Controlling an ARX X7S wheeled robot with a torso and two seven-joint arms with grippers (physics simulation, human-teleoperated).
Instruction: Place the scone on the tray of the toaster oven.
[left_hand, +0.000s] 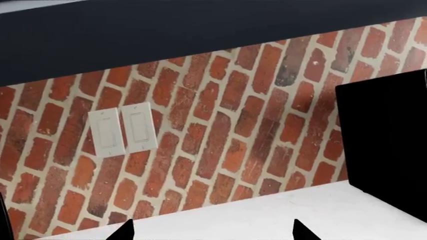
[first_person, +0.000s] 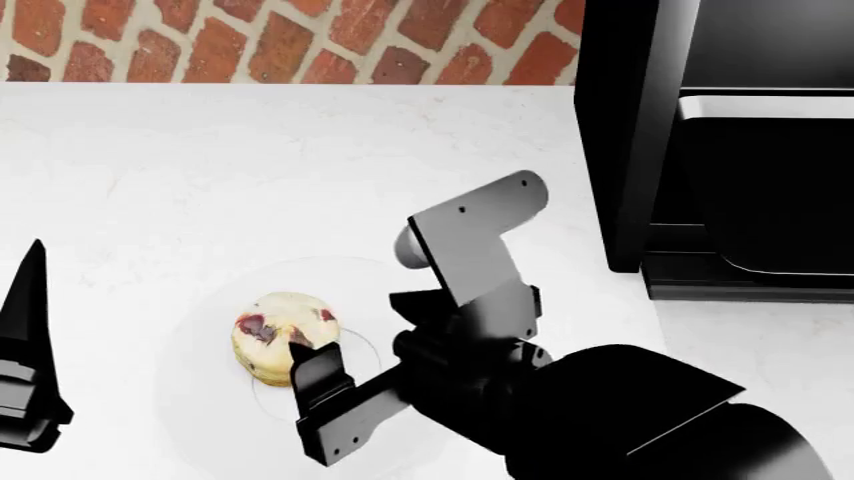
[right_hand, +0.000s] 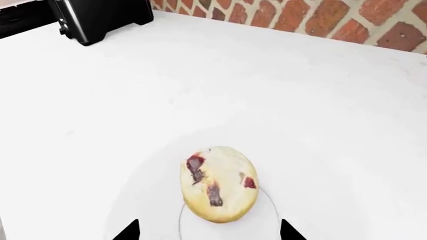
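Observation:
The scone (first_person: 284, 338) is pale yellow with red berry bits and lies on a round white plate (first_person: 200, 330). My right gripper (right_hand: 208, 232) is open just in front of the scone (right_hand: 219, 184), with its tips wide on either side and not touching it. One of its fingers (first_person: 316, 370) reaches the scone's near side in the head view. The black toaster oven (first_person: 641, 130) stands at the right with its dark tray (first_person: 774, 190) pulled out over the lowered door (first_person: 747, 288). My left gripper (left_hand: 213, 233) is open and empty, low at the counter's left.
The white counter (first_person: 267, 170) runs back to a red brick wall (first_person: 267, 40). A double light switch (left_hand: 123, 131) is on that wall. The toaster oven (left_hand: 390, 145) shows as a black block beside the left gripper, and is out of sight in the right wrist view (right_hand: 100, 17).

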